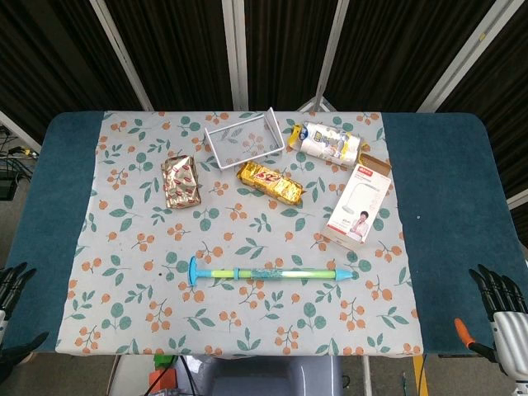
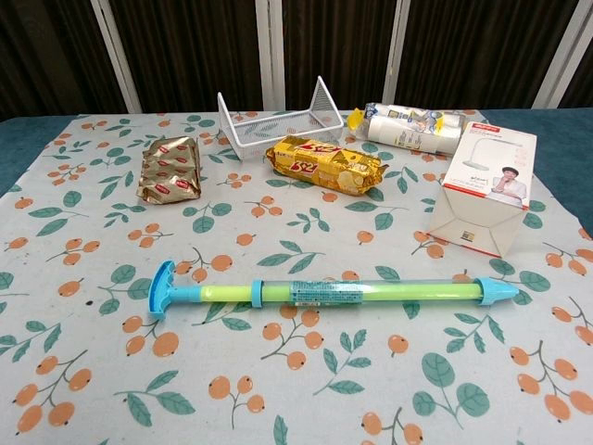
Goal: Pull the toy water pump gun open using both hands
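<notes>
Lying untouched: one toy water pump gun; left hand and right hand both spread, empty.

Left hand: black fingers, segmented, grey-white palm section. Right hand: black segmented fingers, white-grey palm casing, orange-tipped thumb at its left edge.

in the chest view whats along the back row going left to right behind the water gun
foil snack pack → white wire rack → yellow biscuit pack → white roll-shaped pack → white carton with a person's photo. The yellow biscuit pack sits just in front of the rack, so their spans overlap a little.
</notes>
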`<state>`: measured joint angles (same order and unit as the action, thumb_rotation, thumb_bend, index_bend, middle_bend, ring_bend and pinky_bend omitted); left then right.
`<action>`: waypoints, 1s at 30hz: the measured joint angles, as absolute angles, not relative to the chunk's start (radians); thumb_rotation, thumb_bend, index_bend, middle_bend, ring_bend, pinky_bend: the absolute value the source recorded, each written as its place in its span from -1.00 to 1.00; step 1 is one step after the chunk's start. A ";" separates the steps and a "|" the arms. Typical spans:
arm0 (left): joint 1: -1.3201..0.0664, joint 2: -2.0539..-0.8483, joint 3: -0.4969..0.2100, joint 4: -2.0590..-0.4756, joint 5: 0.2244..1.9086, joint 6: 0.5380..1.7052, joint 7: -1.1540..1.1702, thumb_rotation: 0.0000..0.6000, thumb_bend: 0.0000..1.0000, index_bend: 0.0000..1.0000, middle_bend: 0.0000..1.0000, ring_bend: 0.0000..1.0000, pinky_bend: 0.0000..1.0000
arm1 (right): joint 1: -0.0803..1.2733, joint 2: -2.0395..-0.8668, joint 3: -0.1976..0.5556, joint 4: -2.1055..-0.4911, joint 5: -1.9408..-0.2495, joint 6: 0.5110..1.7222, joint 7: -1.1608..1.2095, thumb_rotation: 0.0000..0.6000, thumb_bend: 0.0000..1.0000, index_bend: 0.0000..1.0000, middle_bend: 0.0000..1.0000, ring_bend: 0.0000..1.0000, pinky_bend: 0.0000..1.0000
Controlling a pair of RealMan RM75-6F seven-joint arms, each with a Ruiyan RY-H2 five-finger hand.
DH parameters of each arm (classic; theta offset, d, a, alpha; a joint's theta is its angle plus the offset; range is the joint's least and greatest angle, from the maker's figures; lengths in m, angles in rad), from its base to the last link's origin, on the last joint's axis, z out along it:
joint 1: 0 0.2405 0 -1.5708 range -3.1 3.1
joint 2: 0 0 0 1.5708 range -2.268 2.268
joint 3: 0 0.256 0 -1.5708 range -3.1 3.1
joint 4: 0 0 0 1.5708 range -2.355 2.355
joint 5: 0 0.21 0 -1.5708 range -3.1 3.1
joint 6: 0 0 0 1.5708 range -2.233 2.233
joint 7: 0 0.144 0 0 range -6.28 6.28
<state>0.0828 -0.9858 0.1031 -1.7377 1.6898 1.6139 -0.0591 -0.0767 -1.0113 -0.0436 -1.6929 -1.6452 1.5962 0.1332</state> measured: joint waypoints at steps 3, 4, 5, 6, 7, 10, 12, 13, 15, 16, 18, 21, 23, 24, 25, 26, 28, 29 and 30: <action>0.083 -0.985 0.103 -1.737 1.689 1.614 -0.062 1.00 -0.95 -1.00 -1.00 -1.00 -1.00 | -0.077 -1.011 -0.044 -1.693 -1.648 1.598 0.131 1.00 -0.25 -1.00 -1.00 -1.00 -1.00; 0.083 -0.985 0.103 -1.736 1.689 1.614 -0.062 1.00 -0.95 -1.00 -1.00 -1.00 -1.00 | -0.077 -1.012 -0.044 -1.693 -1.648 1.598 0.130 1.00 -0.25 -1.00 -1.00 -1.00 -1.00; 0.083 -0.985 0.103 -1.737 1.689 1.614 -0.063 1.00 -0.95 -1.00 -1.00 -1.00 -1.00 | -0.077 -1.012 -0.044 -1.692 -1.648 1.598 0.129 1.00 -0.25 -1.00 -1.00 -1.00 -1.00; 0.083 -0.984 0.104 -1.737 1.690 1.615 -0.063 1.00 -0.95 -1.00 -1.00 -1.00 -1.00 | -0.077 -1.012 -0.044 -1.692 -1.648 1.598 0.129 1.00 -0.25 -1.00 -1.00 -1.00 -1.00; 0.084 -0.984 0.104 -1.737 1.691 1.615 -0.062 1.00 -0.95 -1.00 -1.00 -1.00 -1.00 | -0.077 -1.012 -0.044 -1.692 -1.648 1.597 0.131 1.00 -0.25 -1.00 -1.00 -1.00 -1.00; 0.085 -0.986 0.103 -1.734 1.694 1.619 -0.056 1.00 -0.95 -1.00 -1.00 -1.00 -1.00 | -0.077 -1.011 -0.044 -1.692 -1.646 1.597 0.138 1.00 -0.25 -1.00 -1.00 -1.00 -1.00; 0.085 -0.987 0.103 -1.736 1.690 1.616 -0.056 1.00 -0.95 -1.00 -1.00 -1.00 -1.00 | -0.076 -1.010 -0.044 -1.693 -1.647 1.596 0.138 1.00 -0.25 -1.00 -1.00 -1.00 -1.00; 0.084 -0.986 0.103 -1.737 1.688 1.614 -0.057 1.00 -0.95 -1.00 -1.00 -1.00 -1.00 | -0.075 -1.011 -0.044 -1.693 -1.647 1.594 0.137 1.00 -0.25 -1.00 -1.00 -1.00 -1.00; 0.083 -0.985 0.103 -1.738 1.687 1.611 -0.057 1.00 -0.95 -1.00 -1.00 -1.00 -1.00 | -0.074 -1.011 -0.044 -1.694 -1.646 1.591 0.135 1.00 -0.25 -1.00 -1.00 -1.00 -1.00; 0.082 -0.985 0.103 -1.738 1.687 1.610 -0.056 1.00 -0.95 -1.00 -1.00 -1.00 -1.00 | -0.074 -1.011 -0.044 -1.695 -1.644 1.590 0.133 1.00 -0.25 -1.00 -1.00 -1.00 -1.00; 0.081 -0.984 0.104 -1.738 1.688 1.607 -0.054 1.00 -0.95 -1.00 -1.00 -1.00 -1.00 | -0.074 -1.011 -0.043 -1.697 -1.642 1.590 0.131 1.00 -0.25 -1.00 -1.00 -1.00 -1.00; 0.080 -0.984 0.104 -1.739 1.687 1.605 -0.052 1.00 -0.95 -1.00 -1.00 -1.00 -1.00 | -0.073 -1.012 -0.044 -1.696 -1.643 1.589 0.130 1.00 -0.25 -1.00 -1.00 -1.00 -1.00; 0.079 -0.983 0.105 -1.742 1.687 1.601 -0.051 1.00 -0.95 -1.00 -1.00 -1.00 -1.00 | -0.073 -1.012 -0.044 -1.694 -1.642 1.588 0.128 1.00 -0.25 -1.00 -1.00 -1.00 -1.00; 0.079 -0.982 0.105 -1.743 1.688 1.599 -0.048 1.00 -0.95 -1.00 -1.00 -1.00 -1.00 | -0.073 -1.012 -0.044 -1.694 -1.641 1.588 0.130 1.00 -0.25 -1.00 -1.00 -1.00 -1.00; 0.078 -0.981 0.106 -1.743 1.687 1.597 -0.044 1.00 -0.95 -1.00 -1.00 -1.00 -1.00 | -0.074 -1.011 -0.044 -1.694 -1.641 1.589 0.134 1.00 -0.25 -1.00 -1.00 -1.00 -1.00; 0.078 -0.980 0.107 -1.745 1.687 1.594 -0.040 1.00 -0.95 -1.00 -1.00 -1.00 -1.00 | -0.074 -1.010 -0.044 -1.694 -1.641 1.590 0.138 1.00 -0.25 -1.00 -1.00 -1.00 -1.00; 0.075 -0.975 0.107 -1.753 1.684 1.586 -0.036 1.00 -0.95 -1.00 -1.00 -1.00 -1.00 | -0.074 -1.009 -0.045 -1.692 -1.645 1.591 0.139 1.00 -0.25 -1.00 -1.00 -1.00 -1.00; 0.073 -0.972 0.107 -1.757 1.683 1.583 -0.035 1.00 -0.95 -1.00 -1.00 -1.00 -1.00 | -0.074 -1.009 -0.046 -1.691 -1.646 1.591 0.139 1.00 -0.25 -1.00 -1.00 -1.00 -1.00; 0.066 -0.968 0.103 -1.761 1.685 1.580 -0.032 1.00 -0.95 -1.00 -1.00 -1.00 -1.00 | -0.074 -1.009 -0.046 -1.691 -1.647 1.591 0.139 1.00 -0.25 -1.00 -1.00 -1.00 -1.00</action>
<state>0.0661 -0.9680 0.1032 -1.7612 1.6846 1.5803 -0.0319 -0.0741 -1.0094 -0.0462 -1.6909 -1.6470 1.5910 0.1388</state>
